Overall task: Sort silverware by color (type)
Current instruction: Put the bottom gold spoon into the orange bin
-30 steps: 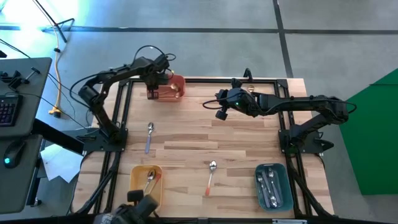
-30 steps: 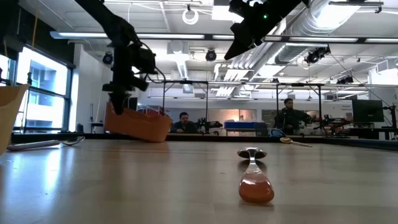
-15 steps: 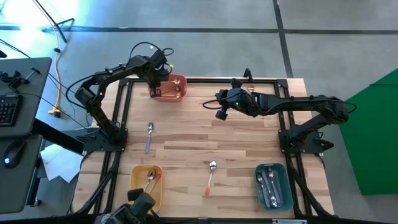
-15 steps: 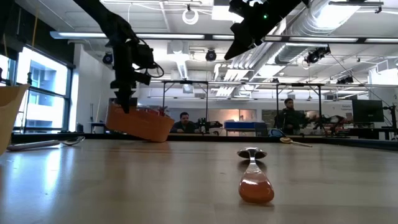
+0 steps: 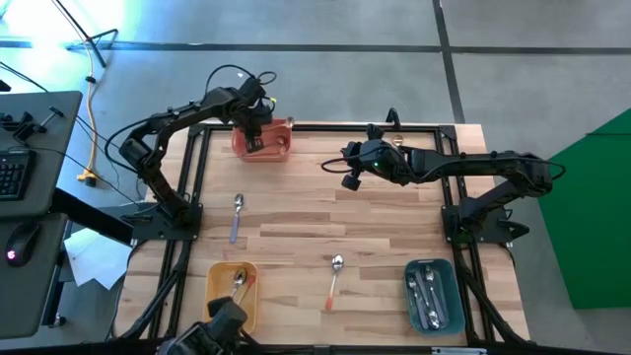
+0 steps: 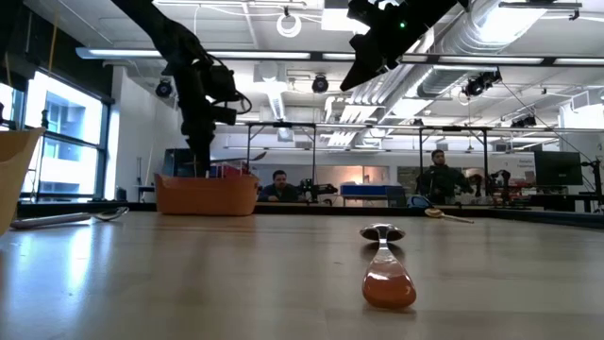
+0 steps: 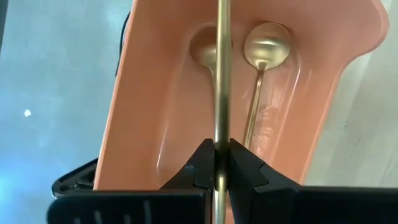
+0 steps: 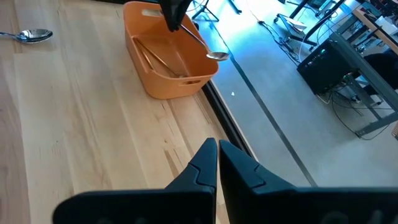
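My left gripper (image 5: 254, 126) stands over the red bin (image 5: 266, 146) at the table's far edge, shut on a gold spoon (image 7: 222, 74). Two more gold spoons (image 7: 264, 50) lie in that bin. A purple-handled spoon (image 5: 237, 215) and an orange-handled spoon (image 5: 334, 279) lie flat on the wood. My right gripper (image 5: 347, 170) hangs shut above the far middle of the table, holding nothing. The right wrist view shows the red bin (image 8: 163, 62) and the held spoon's bowl (image 8: 217, 56). My left gripper pinches the gold spoon's thin handle (image 7: 222, 140) between its two fingers, coming from above. The spoon runs on past the fingertips, slanting down over the bin. Its bowl end (image 8: 217, 56) sticks out past the bin's far rim. It is lifted off the table.
The yellow bin (image 5: 232, 293) with spoons sits at the near left edge. The teal bin (image 5: 434, 294) with silver spoons sits near right. Bare wood lies between them and around the two loose spoons. People sit in the room beyond the table (image 6: 279, 185).
The red bin was tipped up on one end a second ago; it has come down and now sits flat on the table. My left gripper has shifted a little toward the table's right over the bin, still shut on the gold spoon.
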